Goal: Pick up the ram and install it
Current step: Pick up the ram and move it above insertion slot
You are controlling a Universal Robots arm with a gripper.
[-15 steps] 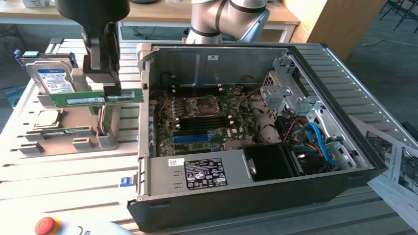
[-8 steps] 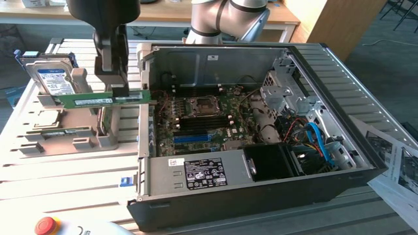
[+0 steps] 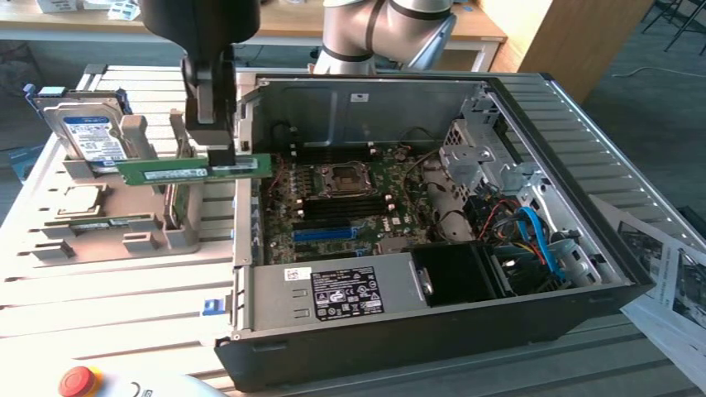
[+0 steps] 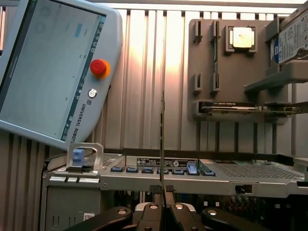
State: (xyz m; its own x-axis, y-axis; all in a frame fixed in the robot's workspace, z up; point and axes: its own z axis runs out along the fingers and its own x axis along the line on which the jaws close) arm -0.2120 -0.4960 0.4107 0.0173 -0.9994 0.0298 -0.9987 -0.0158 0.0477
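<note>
Holding anything, is the gripper (image 3: pixel 224 155) right now?

Yes, its fingers (image 4: pixel 151 214) are clamping on the ram (image 3: pixel 165 173), the green stick with the white label, and gripping it by the upper edge (nearer its end toward the exterior view's right).

And where is the ram hanging?

It is hanging level in the air, above the grey holder (image 3: pixel 144 236) and just beside the open computer case (image 3: pixel 441 339). In the exterior view its right end is overlapping the case's side wall. Its left end is showing in front of the hard drive (image 3: pixel 91 136), which is standing upright in the holder.

What else is lying around?

A square metal chip (image 3: pixel 83 198) is lying flat in the holder. The motherboard (image 3: pixel 353 194) is sitting inside the case, to the exterior view's right of the ram.

And the wrist view?

There the ram is rising edge-on from the fingers as a thin line, and a touchscreen controller (image 4: pixel 48 72) with a red button (image 4: pixel 98 67) is resting beyond the case.
</note>
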